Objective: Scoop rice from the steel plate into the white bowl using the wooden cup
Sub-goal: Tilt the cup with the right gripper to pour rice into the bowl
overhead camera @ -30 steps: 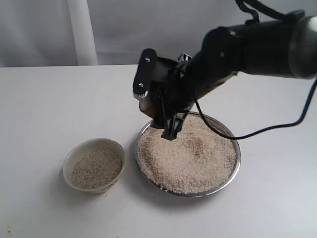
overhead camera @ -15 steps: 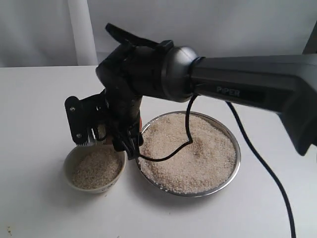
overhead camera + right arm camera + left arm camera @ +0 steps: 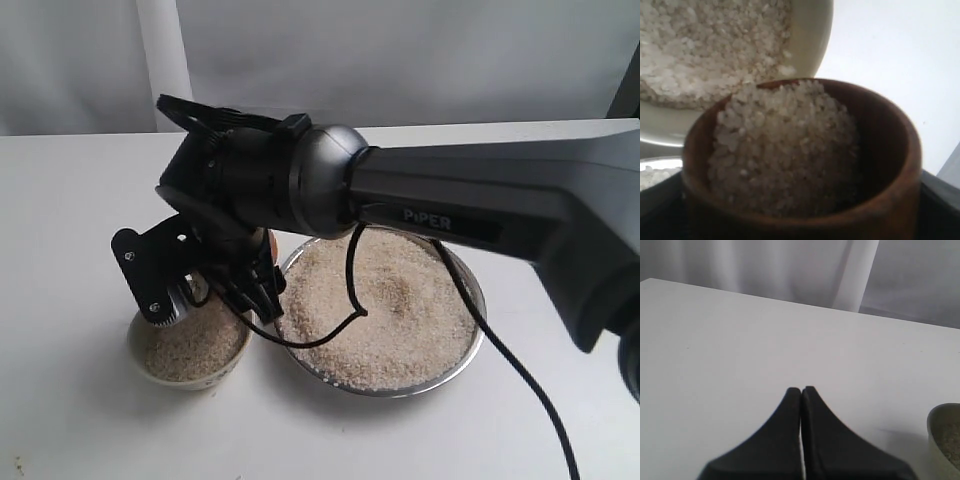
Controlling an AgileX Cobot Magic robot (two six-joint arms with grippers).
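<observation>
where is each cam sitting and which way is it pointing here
Exterior: off the arms, looking down at the steel plate and white bowl; the right arm shows.
Left wrist: on the left arm, facing across the table toward a curtain; shut fingers show.
Right wrist: on the right arm, facing the wooden cup of rice; dark edges of its fingers show.
Shared: all three catch the white bowl.

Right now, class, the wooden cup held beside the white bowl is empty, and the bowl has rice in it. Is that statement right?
No. The wooden cup is not empty: the right wrist view shows it heaped with rice. The rest stands: the cup is held beside the white bowl, and the bowl has rice in it.
</observation>
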